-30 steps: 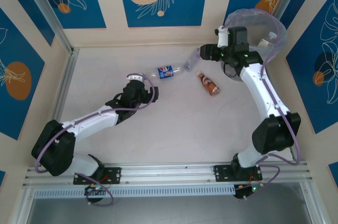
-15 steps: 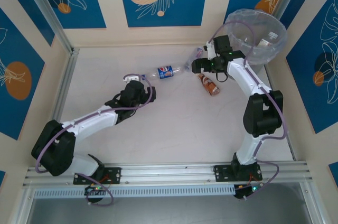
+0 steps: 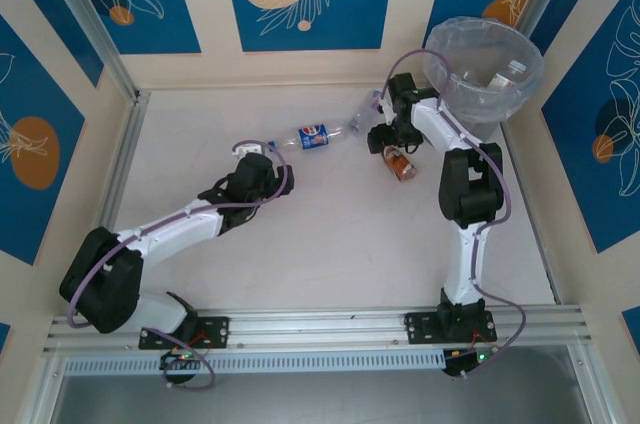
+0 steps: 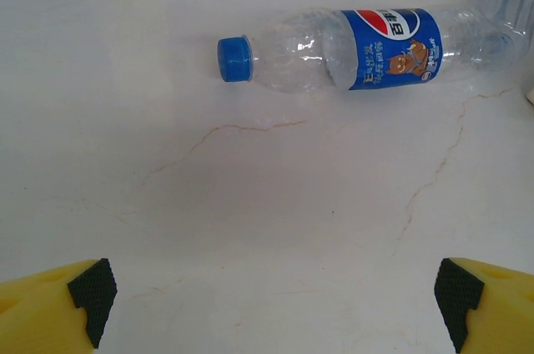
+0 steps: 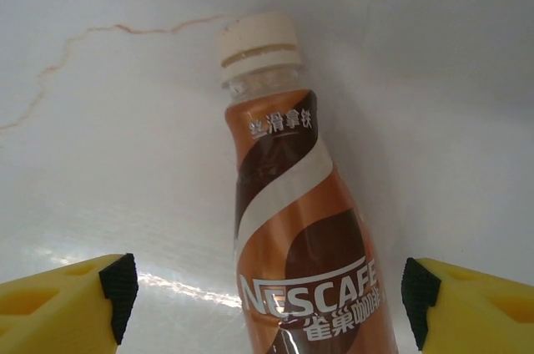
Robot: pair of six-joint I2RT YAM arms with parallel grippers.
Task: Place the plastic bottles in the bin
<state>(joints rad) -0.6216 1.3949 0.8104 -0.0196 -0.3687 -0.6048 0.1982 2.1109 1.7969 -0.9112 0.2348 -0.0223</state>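
The left gripper (image 4: 274,300) hasn't budged: jaws spread wide and empty, just short of the blue-label bottle (image 4: 359,49) lying on the table (image 3: 300,234). A clear bottle (image 3: 360,117) lies at that one's far end. The right gripper (image 5: 265,295) has dropped to the brown bottle (image 5: 300,229), jaws apart on either side, not pinching it. A drop-off looks done and the next pick is beginning; three bottles remain on the table.
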